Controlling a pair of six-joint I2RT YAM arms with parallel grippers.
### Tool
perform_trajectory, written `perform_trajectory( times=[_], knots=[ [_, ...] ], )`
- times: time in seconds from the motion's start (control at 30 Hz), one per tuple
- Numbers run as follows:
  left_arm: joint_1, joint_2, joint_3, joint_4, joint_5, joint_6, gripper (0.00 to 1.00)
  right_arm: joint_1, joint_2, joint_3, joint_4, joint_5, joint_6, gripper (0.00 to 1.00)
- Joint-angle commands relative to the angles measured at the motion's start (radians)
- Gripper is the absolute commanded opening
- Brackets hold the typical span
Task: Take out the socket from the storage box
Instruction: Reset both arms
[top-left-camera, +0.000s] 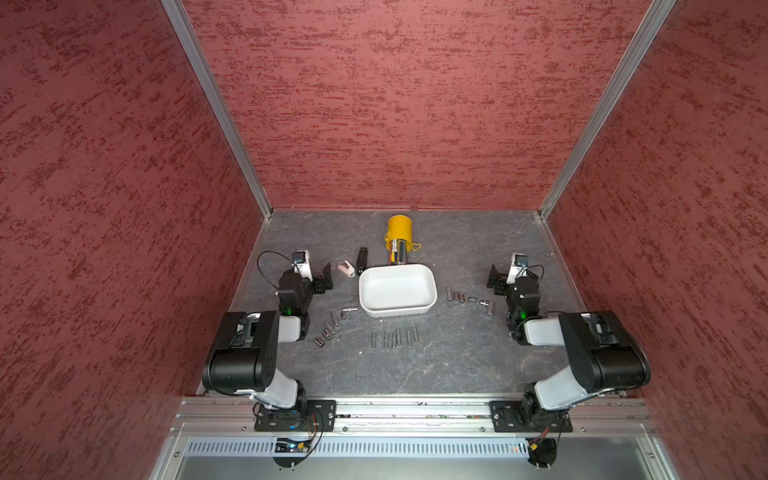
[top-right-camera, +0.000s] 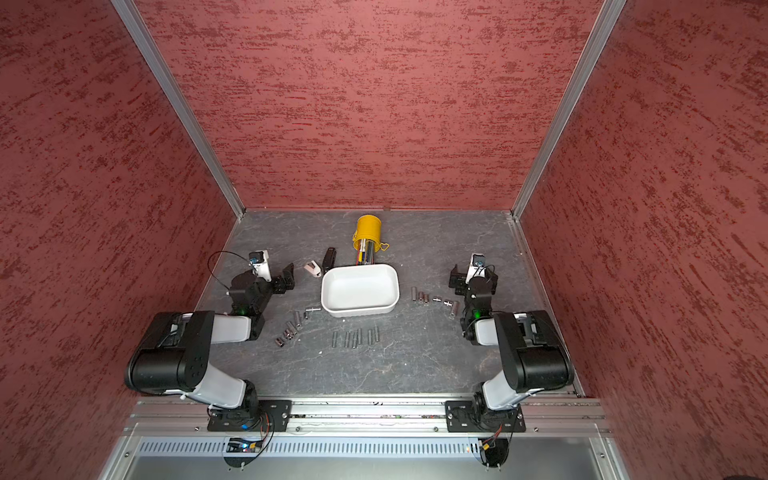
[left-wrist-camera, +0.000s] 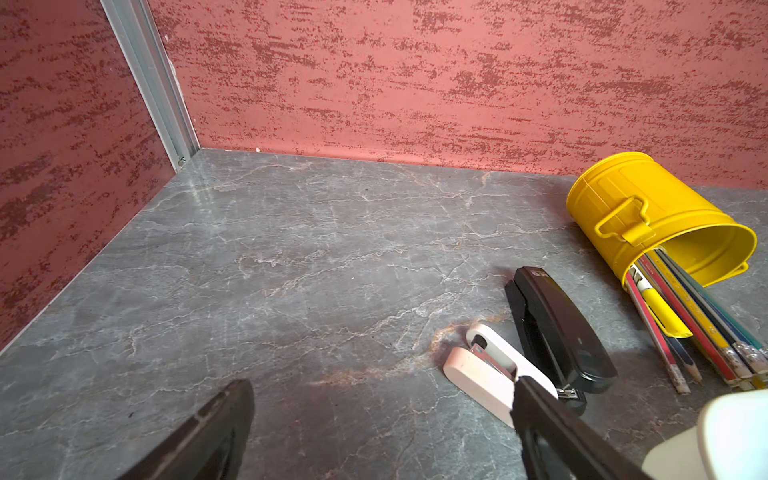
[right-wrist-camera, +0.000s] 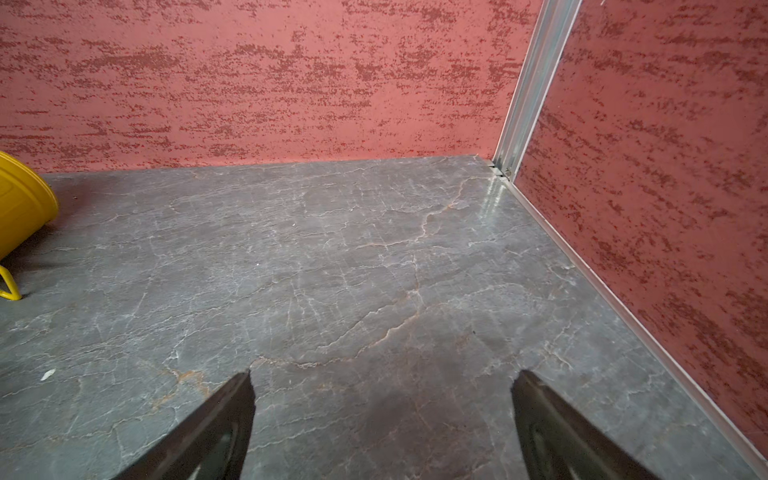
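L hand (top-left-camera: 328, 276) is hanging w/ jaws spread wide, gripping nothing; its wrist view is showing bare surface (left-wrist-camera: 291, 270) and part of a pink stapler btwn the tips. On the near side of it, the left sockets (top-left-camera: 328, 328) are lying loose on the surface, outside the tub. A pink stapler (top-left-camera: 347, 268) and a black stapler (top-left-camera: 362, 261) are sitting btwn L hand and the storage box (top-left-camera: 395, 312).

The box is sitting mid-surface, long axis running left-right, inward from both hands, w/ L hand the nearer one. Its inside is showing plain white in both top views: no socket visible in it. Judging by that, nothing is waiting to be lifted out and the task is prob. done.

Behind the box a yellow pen cup (top-left-camera: 399, 230) is lying on its side, pencils spilling toward the far rim. The middle sockets (top-left-camera: 395, 337) are lying in a row in front of the box, the right sockets (top-left-camera: 469, 298) in a row beside it. R hand (top-left-camera: 494, 278) is also hanging wide open and empty over bare surface.
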Motion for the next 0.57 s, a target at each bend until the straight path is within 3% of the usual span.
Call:
perform_trajectory(
  times=[0.0,0.53],
  knots=[
    [-0.003,-0.002,0.004,0.005,0.008,0.012,1.0,-0.005,0.001,0.01,0.011,-0.019,0.011,0.98],
    [-0.009,-0.002,0.002,0.006,-0.002,0.016,1.0,-0.007,0.0,0.014,0.001,-0.023,0.013,0.98]
  ],
)
